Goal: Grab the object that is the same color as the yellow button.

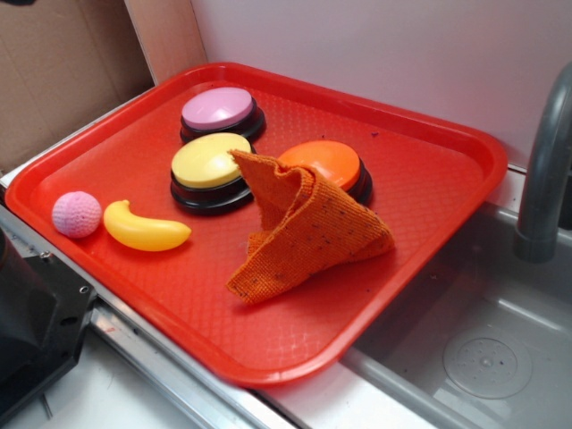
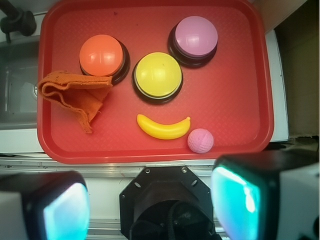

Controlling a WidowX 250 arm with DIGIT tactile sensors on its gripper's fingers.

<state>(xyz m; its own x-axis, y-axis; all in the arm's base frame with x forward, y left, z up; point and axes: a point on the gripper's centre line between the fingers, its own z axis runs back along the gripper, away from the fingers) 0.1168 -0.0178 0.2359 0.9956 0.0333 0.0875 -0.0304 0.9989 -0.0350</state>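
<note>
In the wrist view the gripper hangs released: its two fingers, blurred and glowing teal on their inner faces, stand wide apart at the bottom corners with nothing between them. Between them shows the arm's black base, set on a pale counter just off the near rim of a red tray.

The tray is rectangular with rounded corners, a raised lip and a fine pebbled floor. Nearest the gripper, just inside that near rim, lies the toy banana, smooth glossy yellow plastic, curved with its ends turned toward the buttons, lying flat. At its right tip, touching or all but touching, sits a small pink crocheted ball with a knit, matte surface.

Beyond the banana, near but apart, is the yellow button, a round domed cap on a black base, the same yellow as the banana. An orange button and a pink button flank it farther back. A rumpled orange woven cloth lies folded to a point beside the orange button; the exterior view shows it leaning up against the orange button.

Bare tray floor surrounds the banana on its left side and toward the yellow button; the near lip runs close on the other side. A steel sink with a grey faucet adjoins the tray beyond the cloth.
</note>
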